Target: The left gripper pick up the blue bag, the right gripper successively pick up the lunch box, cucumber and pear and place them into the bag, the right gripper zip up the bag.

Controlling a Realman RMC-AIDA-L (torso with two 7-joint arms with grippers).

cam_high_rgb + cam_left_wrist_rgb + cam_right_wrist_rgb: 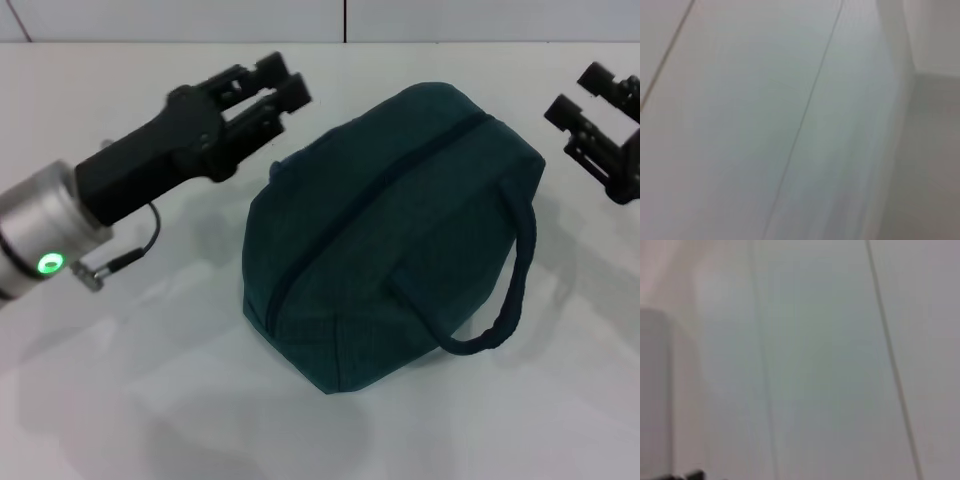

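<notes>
While the blue bag (390,235) sits zipped on the white table (140,400), the left gripper (270,85) hangs just off its upper-left end, empty, fingers slightly parted. From that claw the bag lies to the right and nearer the robot. Its long axis, marked by the zipper (385,180), runs diagonally from near-left to far-right. One handle (505,285) loops down the right side. The right gripper (585,100), also empty and spread, waits beyond the bag's far-right end. The left looks marginally nearer. No lunch box, cucumber or pear shows.

Only the blue bag (390,235) blocks the table (150,400) centre.
</notes>
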